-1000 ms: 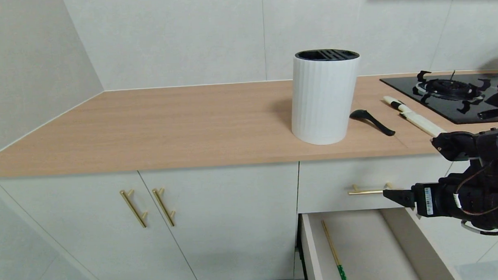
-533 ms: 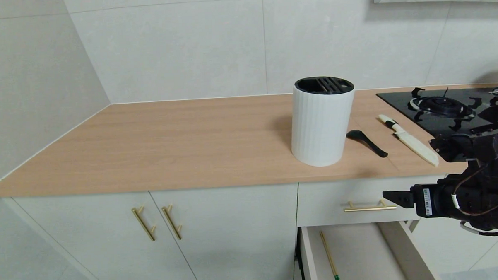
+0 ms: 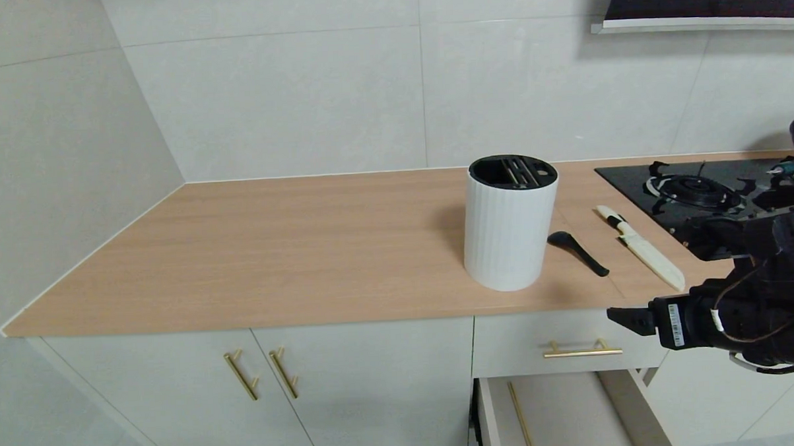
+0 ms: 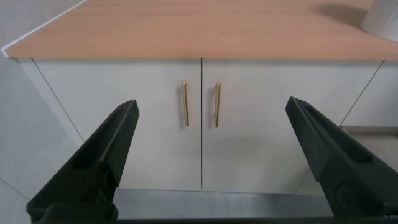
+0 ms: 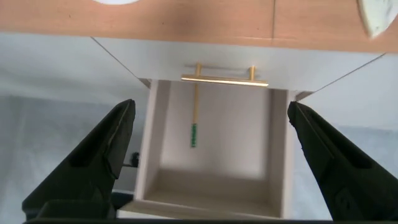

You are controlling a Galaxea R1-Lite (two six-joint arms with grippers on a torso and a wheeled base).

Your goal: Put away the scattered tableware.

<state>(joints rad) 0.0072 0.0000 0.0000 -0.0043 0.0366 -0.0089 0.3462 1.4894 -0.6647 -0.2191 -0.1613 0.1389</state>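
On the wooden counter (image 3: 305, 252), a black spoon (image 3: 576, 251) and a cream knife with a black band (image 3: 639, 246) lie right of a white ribbed holder with a black slotted top (image 3: 511, 229). Below them a drawer (image 3: 615, 407) stands pulled out with a green-tipped chopstick (image 3: 519, 425) inside, also visible as the chopstick (image 5: 194, 118) in the right wrist view. My right gripper (image 3: 651, 271) hangs open and holds nothing in front of the counter edge, above the drawer (image 5: 211, 180). My left gripper (image 4: 211, 155) is open and holds nothing, facing the lower cabinet doors (image 4: 124, 124).
A black gas hob (image 3: 693, 189) sits at the counter's right end, close to the knife. Two gold handles (image 3: 260, 374) mark the cabinet doors on the left, and a gold bar handle (image 3: 583, 353) fronts the shut upper drawer. The left half of the counter is bare wood.
The head camera has risen, so the whole scene sits lower in the picture. My right gripper now looks higher against the drawer fronts. Spoon, knife and holder have not moved on the counter.
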